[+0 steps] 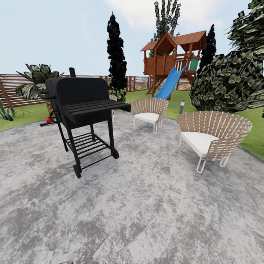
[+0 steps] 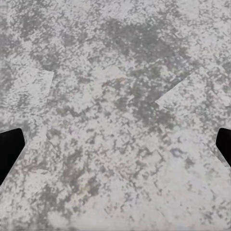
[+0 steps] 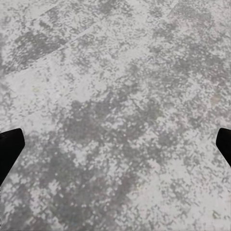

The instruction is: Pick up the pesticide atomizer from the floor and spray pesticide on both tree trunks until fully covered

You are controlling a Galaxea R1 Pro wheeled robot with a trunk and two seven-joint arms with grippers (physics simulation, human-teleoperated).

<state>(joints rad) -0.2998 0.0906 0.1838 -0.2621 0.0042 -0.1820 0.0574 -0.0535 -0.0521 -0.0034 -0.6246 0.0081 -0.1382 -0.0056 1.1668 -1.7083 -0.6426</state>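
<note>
Robot stands on a grey mottled stone patio [image 1: 146, 205]. Black grill [image 1: 82, 117] on wheels sits toward the patio's left edge, w/ a small red thing [image 1: 48, 120] just behind its left side; can't tell what it is. Two slatted chairs w/ white cushions: one [image 1: 149, 113] near the far edge, one [image 1: 212, 137] by the right edge. Short grey post [image 1: 182, 106] btwn them, at the lawn's start.

Beyond the patio lies the garden: green lawn [image 1: 22, 115], brown slat fence [image 1: 11, 90] at the back, palm [image 1: 36, 79] far left, dark narrow tree [image 1: 116, 58] behind the grill, wooden play tower [image 1: 170, 58] w/ blue slide [image 1: 169, 83], big shrub [image 1: 229, 80] on the right.

Left claw [image 2: 115, 147]: black fingertips [image 2: 9, 149] at opposite frame sides, wide apart, nothing btwn them, patio stone below. Right claw [image 3: 115, 147]: same, fingertips [image 3: 9, 149] spread wide, holding nothing, over bare stone.
</note>
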